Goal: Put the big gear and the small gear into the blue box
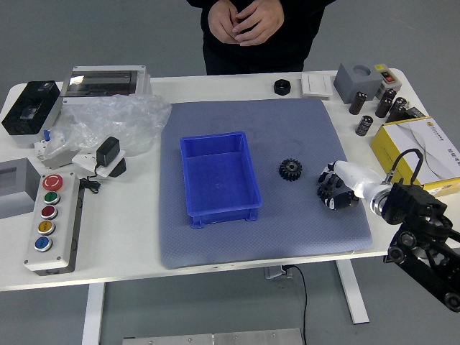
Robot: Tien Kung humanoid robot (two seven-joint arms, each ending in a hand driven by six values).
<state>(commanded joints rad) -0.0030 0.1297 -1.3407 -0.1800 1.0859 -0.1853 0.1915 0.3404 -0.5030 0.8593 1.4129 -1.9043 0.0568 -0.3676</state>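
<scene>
Right hand [341, 188] is at the mat's right side, reaching in from the right, fingers curled in and pinching the small gear [324, 192]. Gear is mostly hidden by the fingers; can't tell if it's touching the mat or just above it. Big gear [290, 169] lies flat on the mat [208, 252], just left of the hand and a bit far of it. Blue box [224, 215] sits on the mat left of the big gear, well apart from the hand, open side up. Neither gear is in it.

Right of the mat: yellow-and-white carton [430, 147], with black cylinders [364, 126] far of it, next to a gray block [355, 80]. Far edge: black ring [282, 87] and white pad [316, 85], side by side. Left side of the table [129, 241]: button panel [61, 223] near, clear plastic bag [118, 122] farther back.

Person [267, 54] at the far side, hands [248, 21] together in front of the body, off the table.
</scene>
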